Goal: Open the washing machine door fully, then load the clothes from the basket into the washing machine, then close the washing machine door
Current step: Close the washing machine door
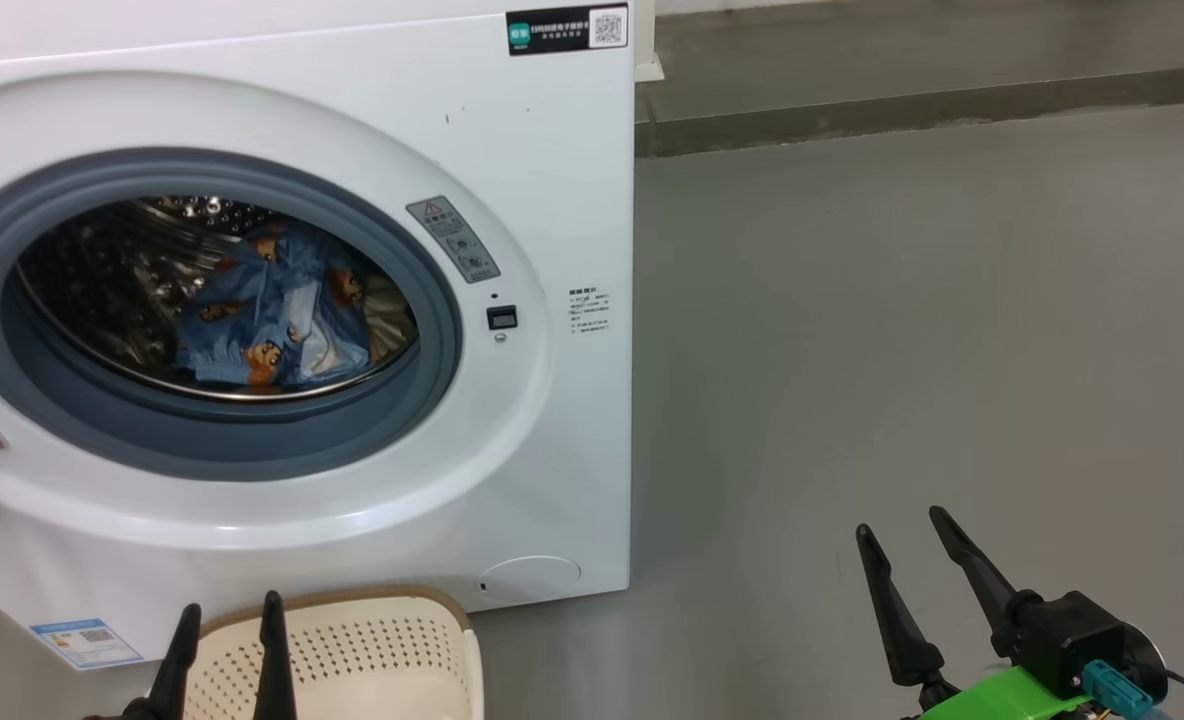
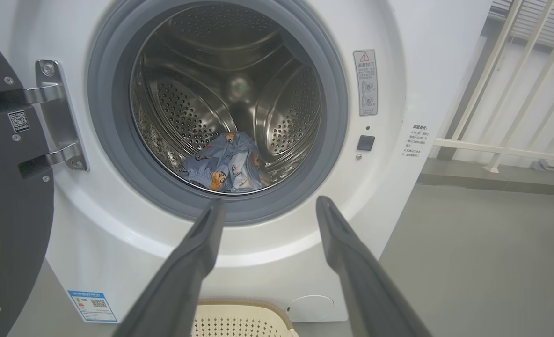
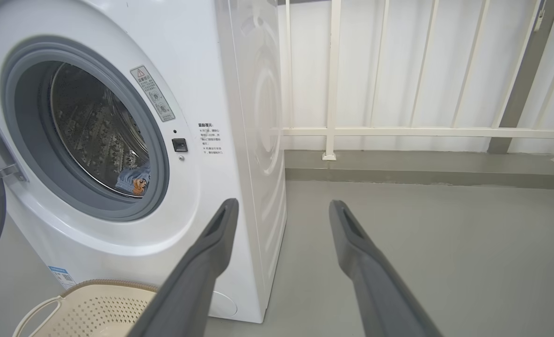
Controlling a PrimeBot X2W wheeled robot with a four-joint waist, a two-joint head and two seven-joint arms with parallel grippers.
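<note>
Warning-triangle sticker (image 2: 365, 83) on the washing machine (image 2: 426, 47)

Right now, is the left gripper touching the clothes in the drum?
Apart. In the head view the left gripper is low at the basket, well below the clothes.

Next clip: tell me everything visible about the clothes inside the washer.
The clothes show as one crumpled heap of soft light blue cloth printed with orange cartoon figures, folded over itself. It lies at the bottom of the perforated steel drum, behind the grey rubber ring, resting on the drum's wall. Nothing else touches it. Whether a second piece lies beneath cannot be told.
</note>
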